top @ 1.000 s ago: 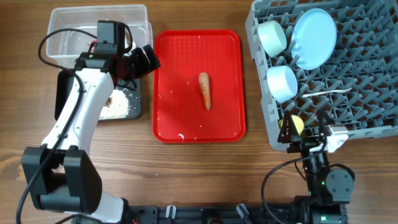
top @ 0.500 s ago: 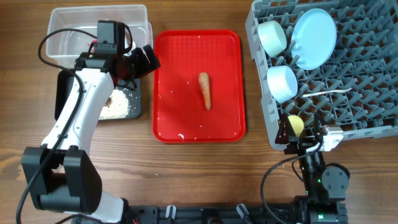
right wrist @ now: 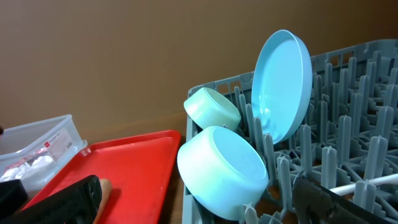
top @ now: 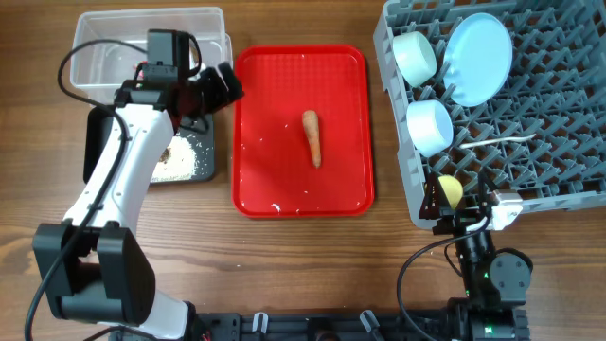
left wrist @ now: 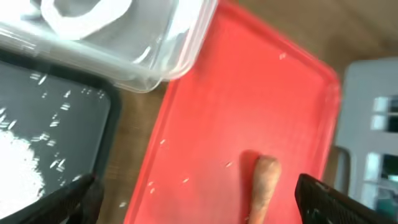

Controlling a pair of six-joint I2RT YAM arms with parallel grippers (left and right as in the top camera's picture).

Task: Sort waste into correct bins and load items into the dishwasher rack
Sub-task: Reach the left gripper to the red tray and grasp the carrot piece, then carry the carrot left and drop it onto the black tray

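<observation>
Left gripper (top: 216,88), spread, empty, hangs at the tray's (top: 275,114) ten o'clock; carrot (top: 311,138) looks light, firm, smooth: pinch across its thick middle.

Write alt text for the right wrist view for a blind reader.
A grey dishwasher rack holds a pale blue plate standing on edge, with a pale green bowl and a pale blue bowl on their sides beside it. A red tray lies to the left.
</observation>
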